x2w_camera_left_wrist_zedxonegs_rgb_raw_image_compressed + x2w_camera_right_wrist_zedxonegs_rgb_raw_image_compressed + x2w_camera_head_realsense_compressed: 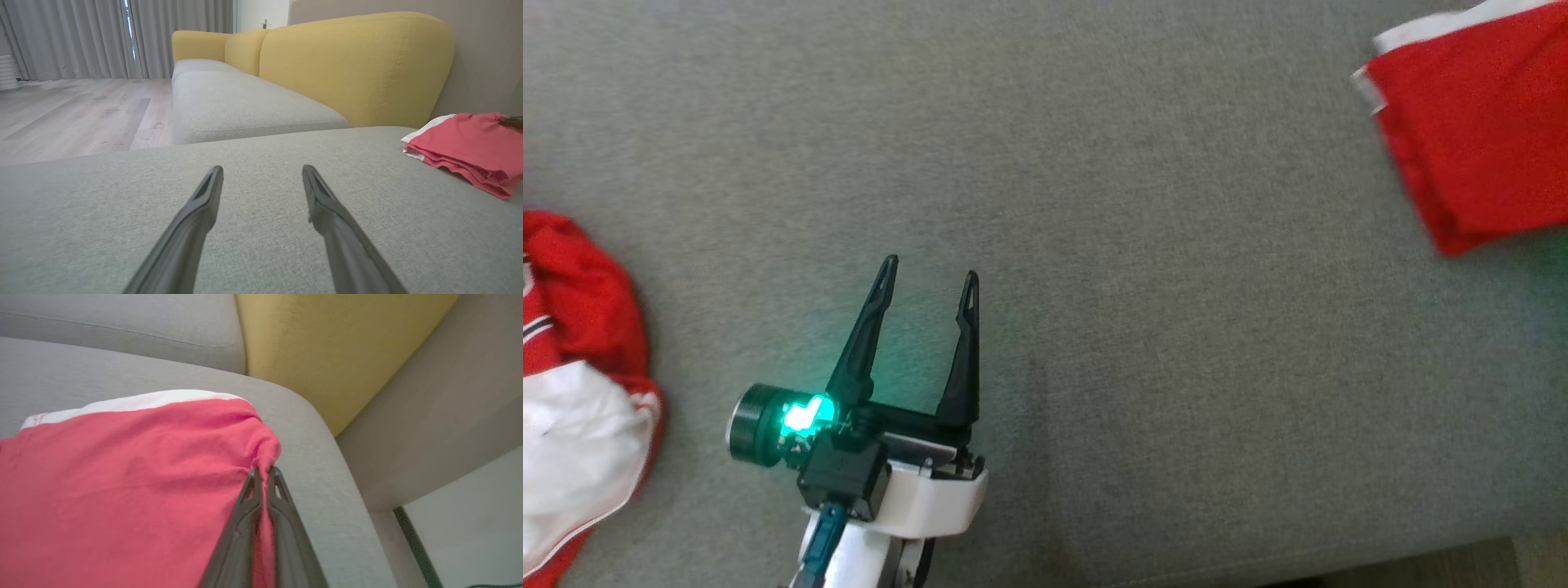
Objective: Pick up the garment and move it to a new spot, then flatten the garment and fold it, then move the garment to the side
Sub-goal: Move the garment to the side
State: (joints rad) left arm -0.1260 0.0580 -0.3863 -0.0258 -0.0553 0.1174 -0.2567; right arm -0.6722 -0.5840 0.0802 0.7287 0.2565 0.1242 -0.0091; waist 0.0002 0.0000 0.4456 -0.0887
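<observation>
Right wrist view, nearest first: the right gripper (264, 472) has its 2 fingers closed tight on a bunched corner of the folded red garment (122, 477), with a strip of cloth running down between them. The garment lies flat on the grey seat cushion (322, 457), with white trim along its far side. It sits near the cushion's rounded corner, where the seat drops away, and the yellow backrest (318, 355) rises behind.

It looks like a light, soft knit, limp and not slippery. Held by 1 corner alone, I judge the layers will sag and fan apart if lifted. A low drag across the cushion, or a second hold on the neighbouring corner, should keep the fold.

In the head view the left gripper (930, 268) sits over bare cushion, fingers spread wide with nothing between them, well apart from the garment at the upper right. A second red and white garment (580, 392) lies crumpled at the left edge. Between the 2 garments is a broad stretch of open cushion, the roomiest path. The seat's front edge shows at the lower right, so a move that way risks a slide off. Farthest off, the left wrist view shows a wooden floor (81, 114) and grey curtains (73, 36)
</observation>
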